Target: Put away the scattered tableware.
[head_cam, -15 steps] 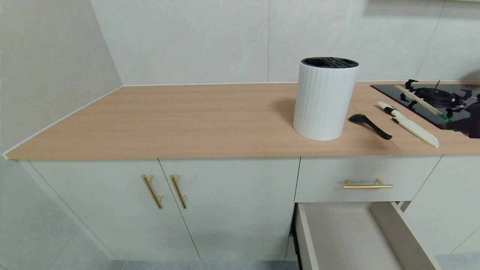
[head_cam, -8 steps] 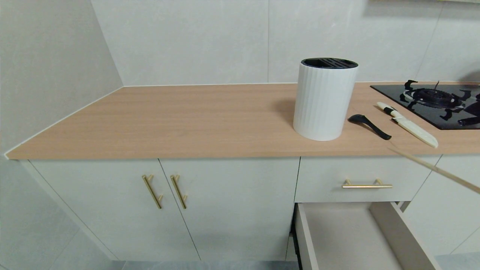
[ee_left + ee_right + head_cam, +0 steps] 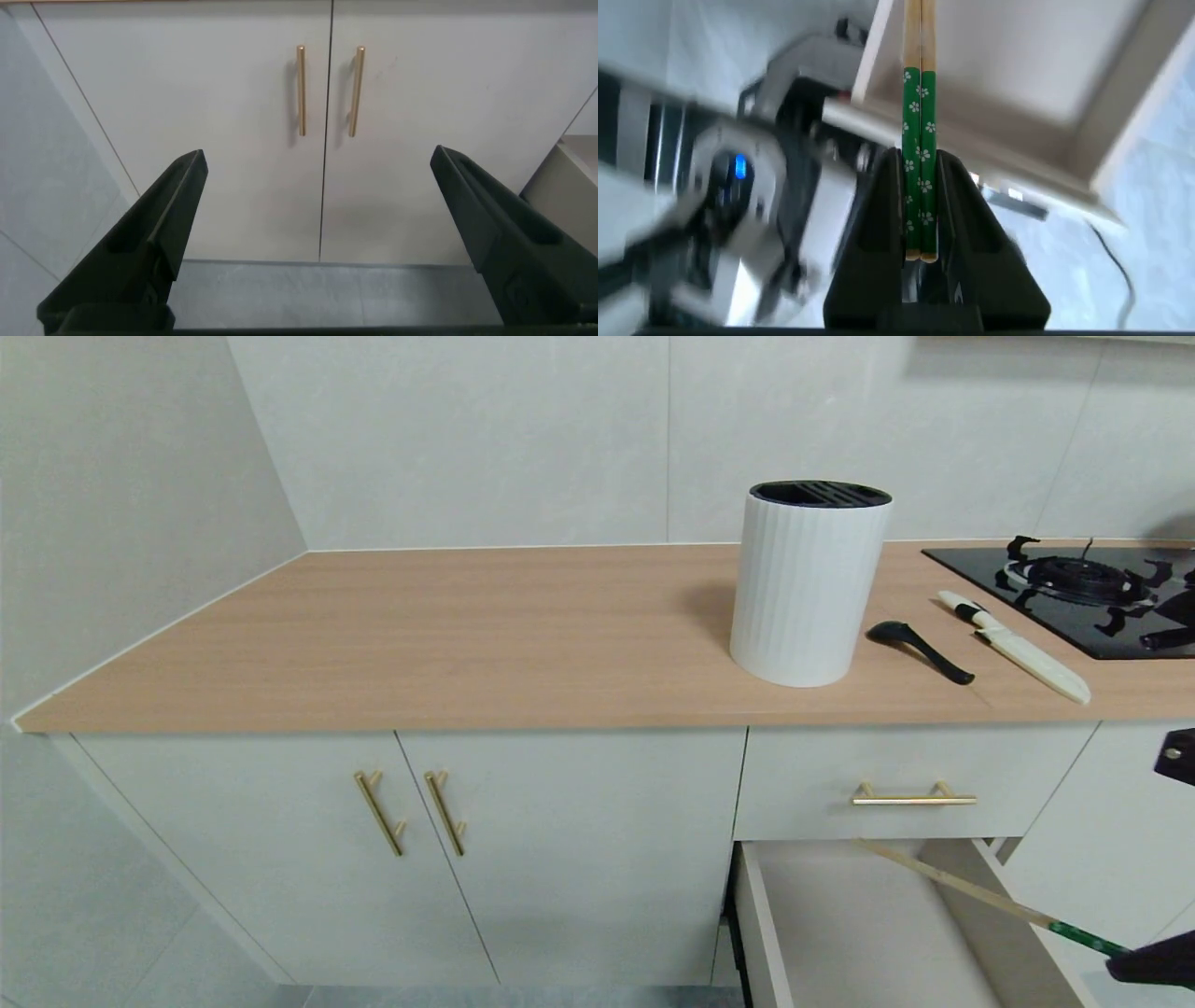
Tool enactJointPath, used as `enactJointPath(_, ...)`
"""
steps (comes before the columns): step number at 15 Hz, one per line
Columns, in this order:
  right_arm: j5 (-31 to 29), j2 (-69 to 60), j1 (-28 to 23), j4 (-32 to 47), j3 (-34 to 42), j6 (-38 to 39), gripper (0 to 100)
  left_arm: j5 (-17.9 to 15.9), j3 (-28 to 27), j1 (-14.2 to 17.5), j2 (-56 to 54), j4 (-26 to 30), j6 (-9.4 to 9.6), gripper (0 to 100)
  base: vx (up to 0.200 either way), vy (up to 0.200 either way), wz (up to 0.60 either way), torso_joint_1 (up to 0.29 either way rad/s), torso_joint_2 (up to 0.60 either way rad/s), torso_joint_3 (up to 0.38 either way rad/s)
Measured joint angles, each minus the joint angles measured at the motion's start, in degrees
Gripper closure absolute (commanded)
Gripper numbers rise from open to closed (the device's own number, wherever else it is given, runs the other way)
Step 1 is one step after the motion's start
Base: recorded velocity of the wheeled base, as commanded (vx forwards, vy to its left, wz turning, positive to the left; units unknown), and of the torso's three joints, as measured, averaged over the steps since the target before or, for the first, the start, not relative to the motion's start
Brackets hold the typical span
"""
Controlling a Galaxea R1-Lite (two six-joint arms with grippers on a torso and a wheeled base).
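My right gripper (image 3: 1153, 963) is at the lower right of the head view, shut on a pair of wooden chopsticks (image 3: 971, 894) with green ends. They slant over the open drawer (image 3: 761, 933) below the counter. In the right wrist view the fingers (image 3: 882, 219) clamp the chopsticks (image 3: 915, 103) at their green part, tips over the drawer (image 3: 1120, 121). On the counter lie a black spoon (image 3: 920, 651) and a white knife (image 3: 1018, 645), right of the white ribbed holder (image 3: 808, 588). My left gripper (image 3: 318, 233) hangs open before the cabinet doors (image 3: 327, 140).
A black gas hob (image 3: 1083, 588) fills the counter's far right corner. A shut drawer with a brass handle (image 3: 913, 797) sits above the open one. Two cabinet doors with brass handles (image 3: 406, 812) are on the left. The wooden counter (image 3: 420, 635) left of the holder is bare.
The right gripper has carried the chopsticks from the hob down past the counter edge to over the open drawer. The spoon, knife and holder have not moved.
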Motion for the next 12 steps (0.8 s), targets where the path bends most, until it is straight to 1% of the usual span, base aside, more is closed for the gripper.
enactJointPath(2, -0.2, 2.8, 0.0, -7.7, 3.5, 3.8, 100, 0.0, 0.0, 0.0, 0.0, 0.0, 0.02, 0, 0.0, 0.0, 0.0, 0.0, 0.0, 0.0)
enactJointPath(3, -0.2, 3.6, 0.0, -10.1, 4.8, 5.0, 100, 0.0, 0.0, 0.0, 0.0, -0.1, 0.02, 0, 0.0, 0.0, 0.0, -0.061, 0.17, 0.095)
enactJointPath(6, -0.2, 4.7, 0.0, -11.4, 6.5, 5.3, 100, 0.0, 0.0, 0.0, 0.0, 0.0, 0.05, 0, 0.0, 0.0, 0.0, -0.137, 0.37, 0.233)
enactJointPath(12, -0.2, 5.4, 0.0, -14.1, 8.2, 5.3, 100, 0.0, 0.0, 0.0, 0.0, 0.0, 0.05, 0, 0.0, 0.0, 0.0, -0.137, 0.45, 0.299)
